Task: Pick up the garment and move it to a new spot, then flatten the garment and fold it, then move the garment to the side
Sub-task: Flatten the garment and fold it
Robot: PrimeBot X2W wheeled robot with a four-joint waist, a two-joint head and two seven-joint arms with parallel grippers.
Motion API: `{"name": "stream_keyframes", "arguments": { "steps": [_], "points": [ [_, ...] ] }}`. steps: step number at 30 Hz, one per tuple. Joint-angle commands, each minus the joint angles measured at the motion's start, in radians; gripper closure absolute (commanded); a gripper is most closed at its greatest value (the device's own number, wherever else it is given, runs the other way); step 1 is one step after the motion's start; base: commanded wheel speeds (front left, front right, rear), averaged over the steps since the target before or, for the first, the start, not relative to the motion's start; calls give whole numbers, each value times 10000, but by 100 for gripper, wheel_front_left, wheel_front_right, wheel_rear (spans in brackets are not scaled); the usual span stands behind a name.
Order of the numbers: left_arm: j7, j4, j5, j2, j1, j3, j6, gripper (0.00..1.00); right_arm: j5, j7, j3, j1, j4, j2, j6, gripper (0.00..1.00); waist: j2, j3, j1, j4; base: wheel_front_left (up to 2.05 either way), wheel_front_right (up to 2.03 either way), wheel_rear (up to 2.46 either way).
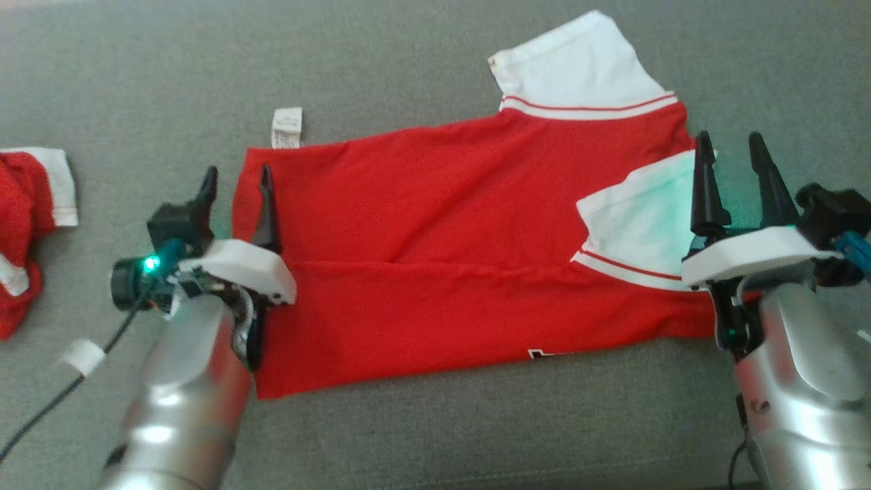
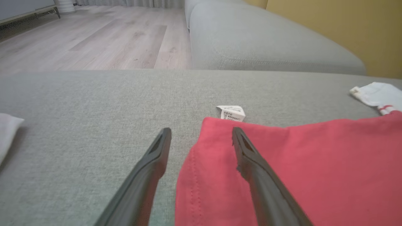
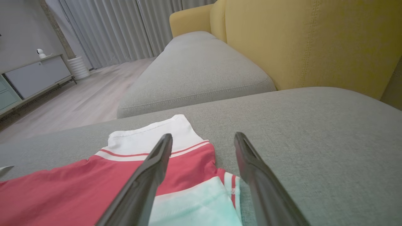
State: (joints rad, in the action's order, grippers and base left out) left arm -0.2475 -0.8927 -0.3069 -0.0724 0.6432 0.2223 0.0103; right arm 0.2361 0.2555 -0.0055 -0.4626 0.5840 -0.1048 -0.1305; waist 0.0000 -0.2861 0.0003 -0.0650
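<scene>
The garment (image 1: 435, 231) is a red shirt with white sleeves, lying folded lengthwise on the grey cushion (image 1: 408, 75). One white sleeve (image 1: 578, 68) sticks out at the far side, the other (image 1: 639, 224) is folded onto the red body. A white label (image 1: 286, 127) pokes out at its left end. My left gripper (image 1: 236, 178) stands open over the shirt's left edge (image 2: 194, 163), one finger above the cloth, one above the cushion. My right gripper (image 1: 731, 151) stands open at the right end, straddling the edge by the folded sleeve (image 3: 194, 204). Neither holds anything.
Another red and white garment (image 1: 30, 224) lies crumpled at the cushion's left edge. A second grey cushion (image 3: 198, 72) and a yellow backrest (image 3: 298, 40) lie beyond. Wooden floor (image 2: 94, 37) and a low cabinet (image 3: 34, 75) are further off.
</scene>
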Motion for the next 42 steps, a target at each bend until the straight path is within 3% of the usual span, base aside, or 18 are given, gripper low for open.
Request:
{"name": "stream_keyframes", "arguments": {
  "steps": [1,5,9,10,11,12,13,18,22,29,34,42],
  "points": [
    [-16,-110,90,-403,374,-320,24,0,1,63,287,-287,-299,22,-2,0,0,-378,-3,-201,0,0,0],
    [-49,-1288,190,-609,1135,-309,-172,0,192,63,553,-697,-339,-87,-2,0,0,-712,-3,-315,0,0,0],
    [-99,-1798,190,-522,1313,-227,-35,0,310,63,604,-813,-332,-190,-2,0,0,-753,-3,-295,0,0,0],
    [-108,-1884,226,-476,1330,-156,25,10,343,63,616,-830,-306,-212,-2,0,0,-741,-3,-266,0,0,0],
    [-116,-1951,245,-416,1345,-101,74,52,375,63,651,-865,-258,-241,-2,0,0,-736,-3,-229,0,0,0],
    [-122,-1998,278,-363,1369,-37,111,85,393,63,710,-934,-193,-291,-2,0,0,-743,-3,-186,0,0,0],
    [-128,-2029,307,-316,1396,16,126,100,407,63,776,-1038,-103,-353,-2,0,0,-753,-3,-137,0,0,0],
    [-138,-1733,431,-145,1529,157,50,100,456,-314,1246,-1870,659,-733,-2,0,0,-841,-3,146,0,0,0],
    [-140,-896,680,-4,1564,337,-92,100,570,-1276,1629,-3114,1541,-1273,-2,0,0,-1028,-3,602,0,0,0],
    [-142,33,730,200,1651,888,58,100,966,-3062,2119,-4945,3055,-2206,-2,0,0,-1569,-3,1580,0,0,0],
    [-142,697,-31,217,1646,1834,150,100,1185,-3814,2607,-5719,3784,-2712,-2,0,0,-1988,-3,2073,0,0,0],
    [-142,1274,-1069,220,1789,3259,-315,100,1582,-4352,3449,-6280,4443,-3024,-2,0,0,-2336,-3,2497,0,0,0]
  ]
}}
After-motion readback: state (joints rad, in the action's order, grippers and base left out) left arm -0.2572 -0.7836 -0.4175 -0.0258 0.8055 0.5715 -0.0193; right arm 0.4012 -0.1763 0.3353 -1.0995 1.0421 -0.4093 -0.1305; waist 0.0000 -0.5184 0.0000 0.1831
